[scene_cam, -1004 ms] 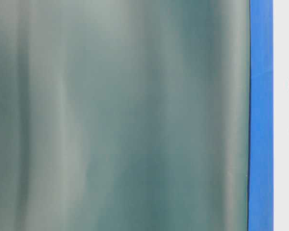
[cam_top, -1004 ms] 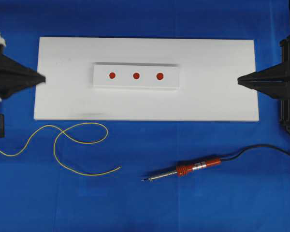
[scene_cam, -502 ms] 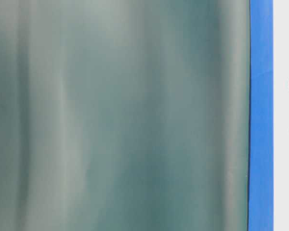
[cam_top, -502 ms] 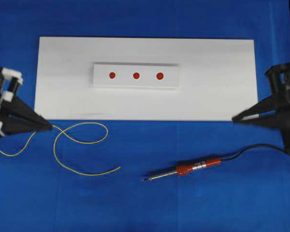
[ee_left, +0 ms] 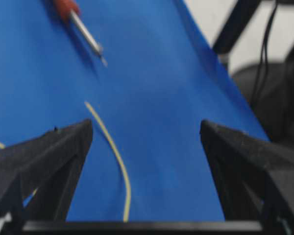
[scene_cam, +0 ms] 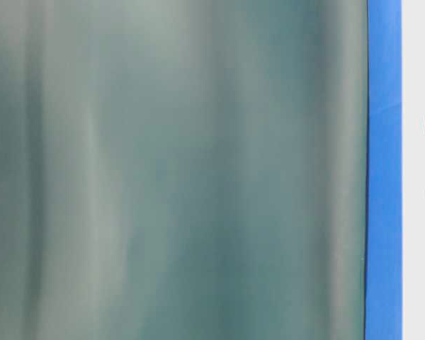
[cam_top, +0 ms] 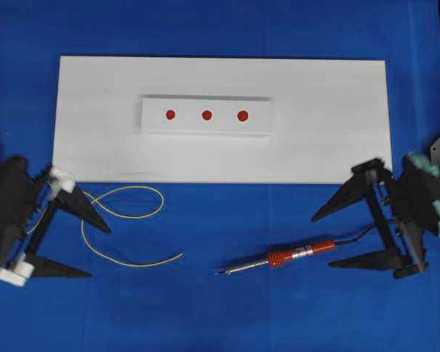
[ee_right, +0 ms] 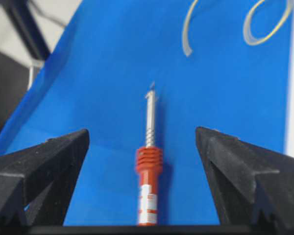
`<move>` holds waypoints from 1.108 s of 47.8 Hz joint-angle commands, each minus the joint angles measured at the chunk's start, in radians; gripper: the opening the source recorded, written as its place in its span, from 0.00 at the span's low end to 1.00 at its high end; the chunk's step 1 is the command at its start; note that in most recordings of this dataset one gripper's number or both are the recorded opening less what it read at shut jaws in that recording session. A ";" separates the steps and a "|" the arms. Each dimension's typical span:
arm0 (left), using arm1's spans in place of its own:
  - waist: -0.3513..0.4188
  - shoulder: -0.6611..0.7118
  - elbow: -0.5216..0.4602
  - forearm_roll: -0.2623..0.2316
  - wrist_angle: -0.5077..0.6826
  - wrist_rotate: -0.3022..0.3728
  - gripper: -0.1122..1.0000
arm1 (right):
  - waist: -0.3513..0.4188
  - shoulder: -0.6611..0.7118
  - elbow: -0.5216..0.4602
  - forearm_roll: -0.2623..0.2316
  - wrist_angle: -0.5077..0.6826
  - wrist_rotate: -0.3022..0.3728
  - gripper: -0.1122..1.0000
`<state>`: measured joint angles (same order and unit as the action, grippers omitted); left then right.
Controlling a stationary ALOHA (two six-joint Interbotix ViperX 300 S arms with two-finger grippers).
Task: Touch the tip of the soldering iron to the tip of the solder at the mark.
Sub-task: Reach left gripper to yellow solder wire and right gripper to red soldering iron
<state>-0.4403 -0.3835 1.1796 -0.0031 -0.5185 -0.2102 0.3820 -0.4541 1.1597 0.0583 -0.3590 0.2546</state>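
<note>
**Both grippers spread wide, iron and solder lying loose on the desk**

The left gripper [cam_top: 92,253] hangs low over the blue desk [cam_top: 220,308] with its two black fingers splayed far apart, nothing between them. The solder [cam_top: 125,213], a thin yellow wire lying in loose loops, runs right past it: one loop passes under the upper finger, and the free end trails off ahead of the gripper, toward the middle of the desk. From the left wrist view, a curved stretch of the solder [ee_left: 115,161] lies in the gap between the fingers, nearer the left-hand one, touching neither as far as I can tell.

The right gripper [cam_top: 323,240] is likewise spread wide and grips nothing. The soldering iron [cam_top: 282,258] rests flat on the desk just ahead of it, red-orange handle closest to the fingers, silver shaft and dark tip pointing away toward the solder's free end. Its black cord [cam_top: 356,236] runs back from the handle between the open fingers. In the right wrist view the soldering iron [ee_right: 148,166] lies squarely centred in the gap, well clear of both fingers.

Beyond both grippers lies a white board [cam_top: 323,125] carrying a raised white strip [cam_top: 154,121] with three red marks [cam_top: 206,114] in a row. Iron tip and solder end lie apart, with bare blue between them.

The table-level view is mostly a blurred grey-green surface.
</note>
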 commanded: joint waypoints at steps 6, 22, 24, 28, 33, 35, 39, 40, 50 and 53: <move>-0.060 0.204 -0.041 -0.002 -0.121 -0.002 0.85 | 0.061 0.213 -0.023 0.106 -0.133 0.002 0.86; -0.063 0.459 -0.077 -0.008 -0.232 0.000 0.84 | 0.092 0.466 -0.087 0.181 -0.232 -0.003 0.85; -0.058 0.485 -0.087 -0.012 -0.232 0.002 0.83 | 0.092 0.480 -0.091 0.181 -0.239 -0.005 0.85; -0.046 0.518 -0.100 -0.015 -0.232 0.003 0.83 | 0.092 0.503 -0.089 0.181 -0.268 -0.009 0.85; -0.031 0.551 -0.117 -0.015 -0.230 0.012 0.83 | 0.092 0.526 -0.083 0.184 -0.305 -0.014 0.85; -0.021 0.558 -0.121 -0.015 -0.230 0.014 0.82 | 0.092 0.535 -0.083 0.190 -0.316 -0.018 0.85; -0.009 0.565 -0.129 -0.015 -0.229 0.014 0.80 | 0.092 0.555 -0.083 0.201 -0.331 -0.026 0.85; -0.006 0.565 -0.130 -0.015 -0.227 0.014 0.80 | 0.092 0.560 -0.083 0.204 -0.333 -0.028 0.84; -0.005 0.565 -0.135 -0.015 -0.175 0.012 0.58 | 0.092 0.589 -0.086 0.236 -0.337 -0.066 0.73; -0.003 0.565 -0.143 -0.015 -0.147 0.012 0.45 | 0.092 0.591 -0.086 0.238 -0.342 -0.080 0.63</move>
<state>-0.4495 0.1887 1.0523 -0.0153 -0.6888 -0.1963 0.4725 0.1442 1.0815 0.2915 -0.6888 0.1825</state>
